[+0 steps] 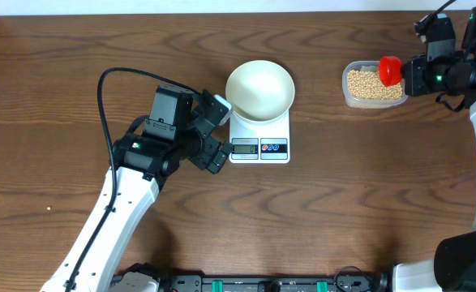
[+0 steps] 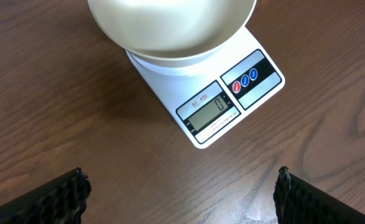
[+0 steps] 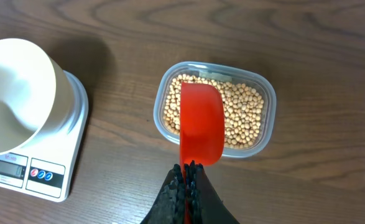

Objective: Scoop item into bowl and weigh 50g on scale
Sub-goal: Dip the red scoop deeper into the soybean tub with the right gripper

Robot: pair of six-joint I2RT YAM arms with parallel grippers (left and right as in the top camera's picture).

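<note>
While the small round tan-yellow beans [image 1: 366, 83] [image 3: 244, 118] lie heaped in a clear rounded-rectangular plastic tub [image 1: 345, 85] [image 3: 214, 65] at the upper right of the overhead view, a red plastic scoop [image 1: 390, 70] [image 3: 202, 124] hangs over them, covering the right part of the heap from above. The right gripper [image 1: 408, 75] [image 3: 187, 169] is clenched on the scoop's handle, its black fingers pressed tight together round it. That arm comes in along the right edge of the frame, its wrist turned leftward toward the tub.

Well to the left, near the middle of the dark brown wooden table [image 1: 59, 65], the smooth round white bowl [image 1: 259, 89] [image 2: 170, 28] [image 3: 14, 93] sits on the small white rectangular digital scale [image 1: 259, 148] [image 2: 232, 102] [image 3: 70, 149]. The left wrist view shows the grey display reading 0.

The left gripper [image 1: 221, 132] [image 2: 182, 193] points rightward at the scale with its jaws spread wide and nothing between them. One finger is near the bowl's left rim and the other just beside the scale's left edge; I cannot tell whether either touches. In its own camera the ribbed black fingertips [image 2: 58, 199] fill the two bottom corners. The white left arm slants up from the lower left of the frame, a black cable looping above it.
</note>
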